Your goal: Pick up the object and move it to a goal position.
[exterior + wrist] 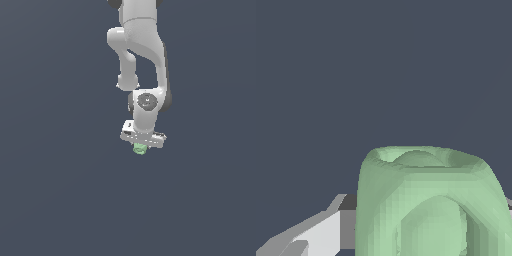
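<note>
Pale green and lumpy, the object (139, 148) sits directly under the white arm's (141, 55) pincer (140, 146), peeking out below the flat bar of the hand. In the exterior view only its lower part shows, a small rounded blob much narrower than the hand above it. All around is plain dark grey-blue, with no edge or shadow that would mark a surface, so whether the object rests on anything or hangs clear cannot be told.

In the wrist view the object (428, 205) fills the near part of the picture (it has a hollowed rim and a rounded bulge on its face). 1 grey-and-white finger (321, 232) lies against its side, and a sliver of another shows at the opposite edge. The pincer appears clamped on the object, its fingers pressed to either flank.
</note>
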